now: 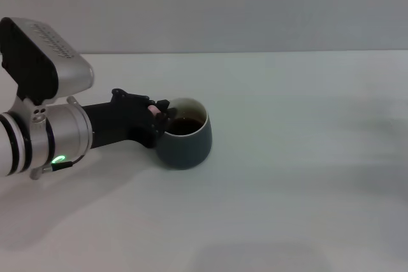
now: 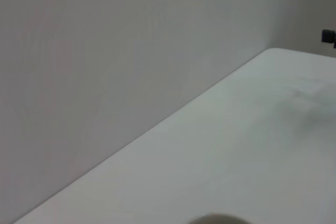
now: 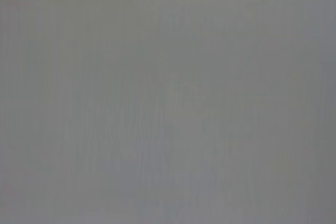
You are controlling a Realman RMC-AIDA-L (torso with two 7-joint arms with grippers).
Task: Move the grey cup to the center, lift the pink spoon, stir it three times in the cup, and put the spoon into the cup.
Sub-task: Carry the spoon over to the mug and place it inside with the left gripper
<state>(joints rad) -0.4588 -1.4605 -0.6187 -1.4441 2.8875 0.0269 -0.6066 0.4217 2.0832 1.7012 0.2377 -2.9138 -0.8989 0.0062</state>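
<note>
The grey cup (image 1: 185, 138) stands on the white table, left of the middle in the head view, with a pale rim and a dark inside. My left gripper (image 1: 159, 114) reaches in from the left and sits at the cup's left rim. It is shut on the pink spoon (image 1: 153, 111); only a small piece of the pink handle shows between the fingers. The spoon's bowl is hidden. In the left wrist view a sliver of the cup's pale rim (image 2: 215, 218) shows. My right gripper is out of view.
The white table (image 1: 299, 176) runs wide to the right and front of the cup, with a pale wall behind its far edge. A small black object (image 2: 328, 35) shows at the table's far end in the left wrist view. The right wrist view shows only plain grey.
</note>
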